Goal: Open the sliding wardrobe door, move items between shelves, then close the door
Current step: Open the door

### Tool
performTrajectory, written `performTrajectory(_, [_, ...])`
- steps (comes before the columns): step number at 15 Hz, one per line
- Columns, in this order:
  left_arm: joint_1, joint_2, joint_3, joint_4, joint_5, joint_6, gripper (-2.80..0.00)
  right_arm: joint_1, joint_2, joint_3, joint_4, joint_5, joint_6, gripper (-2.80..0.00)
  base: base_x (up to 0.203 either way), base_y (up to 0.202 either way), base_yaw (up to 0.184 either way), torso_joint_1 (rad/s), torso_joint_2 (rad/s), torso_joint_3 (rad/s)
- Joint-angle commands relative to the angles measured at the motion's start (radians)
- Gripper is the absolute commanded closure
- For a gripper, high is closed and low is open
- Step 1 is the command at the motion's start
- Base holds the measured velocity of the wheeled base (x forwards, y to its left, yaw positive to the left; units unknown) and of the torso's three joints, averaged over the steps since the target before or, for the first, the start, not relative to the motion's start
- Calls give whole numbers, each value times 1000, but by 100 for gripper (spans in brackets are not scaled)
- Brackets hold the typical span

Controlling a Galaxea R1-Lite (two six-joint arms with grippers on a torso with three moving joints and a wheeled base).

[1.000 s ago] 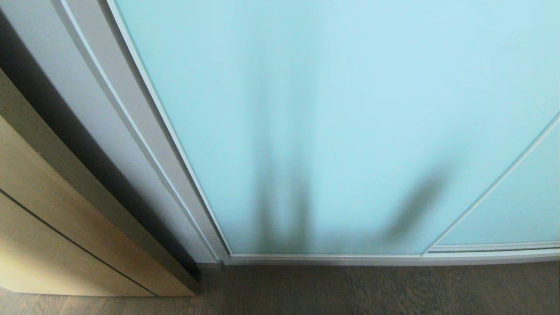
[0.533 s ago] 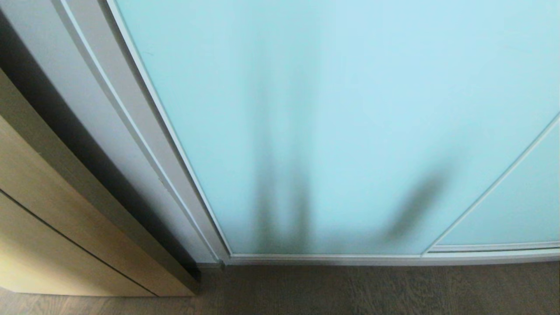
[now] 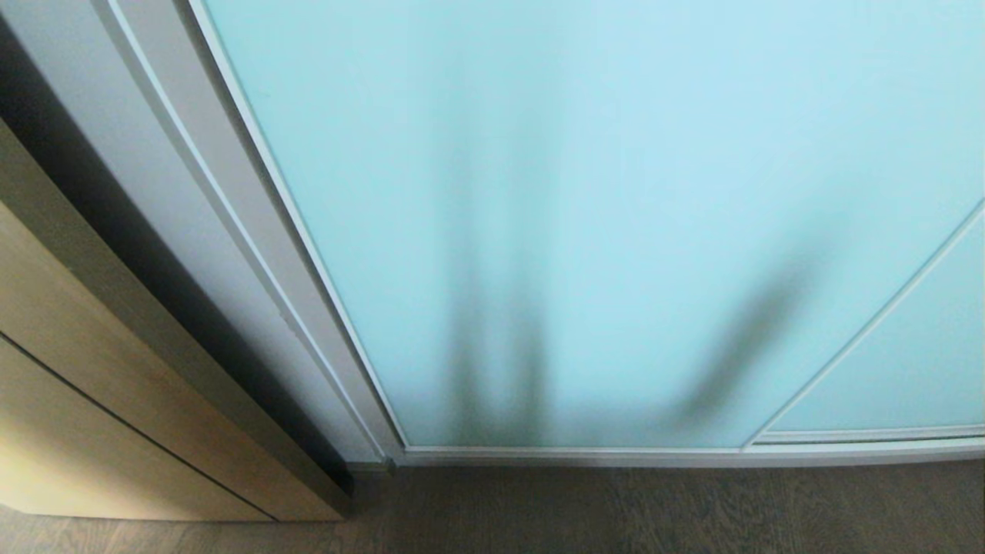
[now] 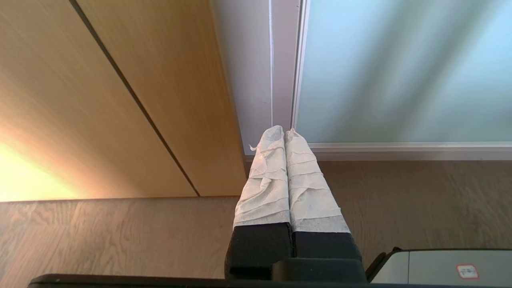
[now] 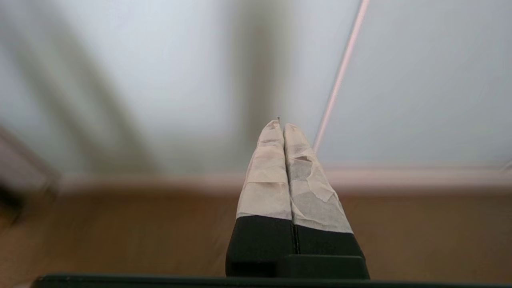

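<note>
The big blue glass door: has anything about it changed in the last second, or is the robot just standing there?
On the sliding wardrobe door, the slanted dark shadow at lower right has grown longer, reaching further up the glass. Nothing was taken hold of or let go. The door remains closed, the pair of upright shadows, the wooden cabinet front and the floor look unchanged.

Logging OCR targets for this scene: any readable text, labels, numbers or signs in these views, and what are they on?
Readable text: none.
Small red-bordered sticker on the grey robot body panel, left wrist view: marks too small to read.
Sliding wardrobe door, wooden cabinet front, floor: no print.
Left gripper and right gripper: plain tape wrap, no lettering.
</note>
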Motion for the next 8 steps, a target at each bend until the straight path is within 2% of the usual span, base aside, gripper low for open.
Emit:
performTrajectory(1, [1,1,0,0,0,-1,0,-1,123,-191,55,-19,-41,0,0,0,0,0,0,0])
performTrajectory(4, [1,1,0,0,0,-1,0,-1,362,-439,100,-58,-64,0,0,0,0,0,0,0])
performTrajectory(8, [1,2,0,0,0,-1,0,2,646,-707,164,-67,10,0,0,0,0,0,0,0])
